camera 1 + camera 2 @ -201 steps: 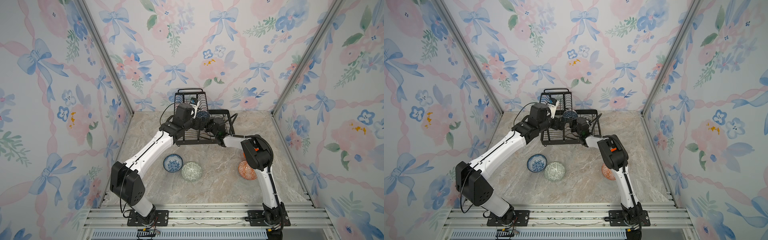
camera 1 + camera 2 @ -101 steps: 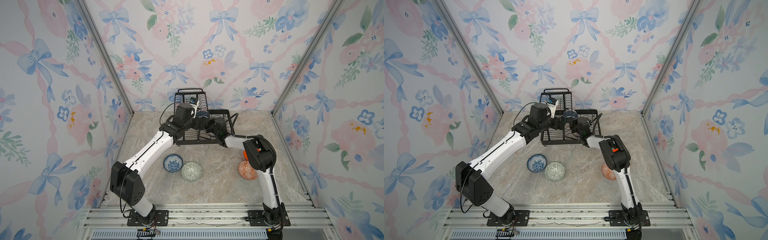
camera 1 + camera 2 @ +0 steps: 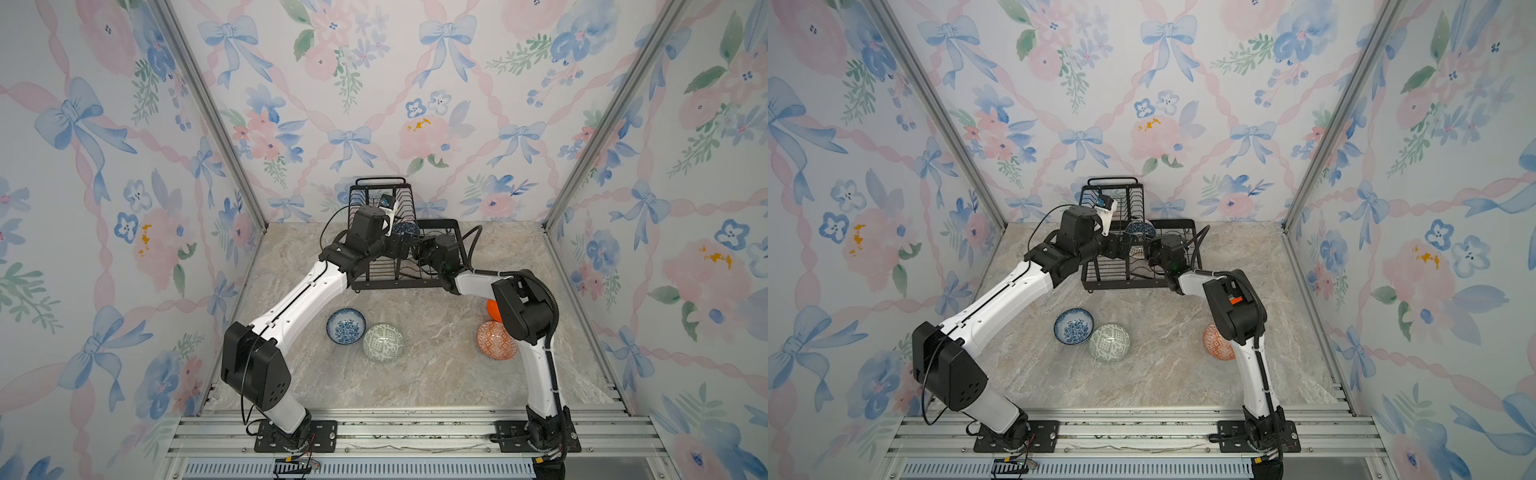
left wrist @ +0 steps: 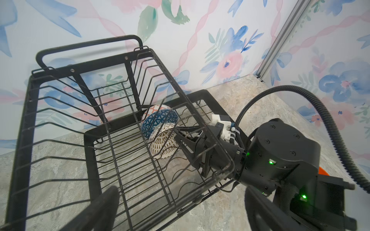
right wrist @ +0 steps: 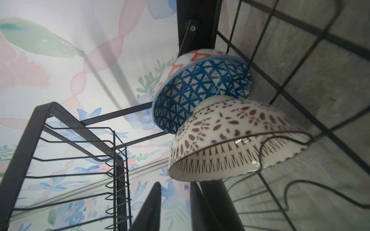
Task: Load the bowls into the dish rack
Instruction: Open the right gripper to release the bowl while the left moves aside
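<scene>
My R fingers (image 5: 155, 200) part-open, gripping nothing; brown-white bowl (image 5: 230, 130) on edge just ahead in dish rack (image 5: 197, 12). L fingers (image 4: 104, 206) wide, empty.

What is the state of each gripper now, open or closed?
Left gripper: open, empty.
Right gripper: slightly open at the brown-white bowl, apparently not gripping it.

Top views high, downward, wrist views close, sharing dish rack (image 4: 22, 140)
</scene>
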Controlling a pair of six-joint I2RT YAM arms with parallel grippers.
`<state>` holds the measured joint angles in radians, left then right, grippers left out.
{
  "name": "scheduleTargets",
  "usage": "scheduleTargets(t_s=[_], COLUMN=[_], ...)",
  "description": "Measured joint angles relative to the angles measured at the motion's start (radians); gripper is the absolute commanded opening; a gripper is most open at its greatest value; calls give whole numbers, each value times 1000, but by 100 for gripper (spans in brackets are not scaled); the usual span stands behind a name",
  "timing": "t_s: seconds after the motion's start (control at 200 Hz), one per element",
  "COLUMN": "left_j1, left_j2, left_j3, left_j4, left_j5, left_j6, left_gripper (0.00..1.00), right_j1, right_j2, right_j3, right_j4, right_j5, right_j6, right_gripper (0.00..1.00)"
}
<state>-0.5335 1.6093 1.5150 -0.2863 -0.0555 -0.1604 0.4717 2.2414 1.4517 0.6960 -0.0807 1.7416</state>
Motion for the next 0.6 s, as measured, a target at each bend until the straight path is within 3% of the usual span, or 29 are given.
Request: scheduleTargets(t_s=[0.405,0.595], left_j1=[37,66], left_j2=[-30,-80], left_j3=[0,0], left_j4=[-11,-11], left_j5=[12,19], left_j6=[-35,-73], left_gripper=[98,98], right_j1=[-2,-17], right_j2=[-80,-116], right_j3=[-106,-119], right_j4=[0,-27], right_j5=[-22,-48], right_j6=[-34,-84], right_gripper=[42,58])
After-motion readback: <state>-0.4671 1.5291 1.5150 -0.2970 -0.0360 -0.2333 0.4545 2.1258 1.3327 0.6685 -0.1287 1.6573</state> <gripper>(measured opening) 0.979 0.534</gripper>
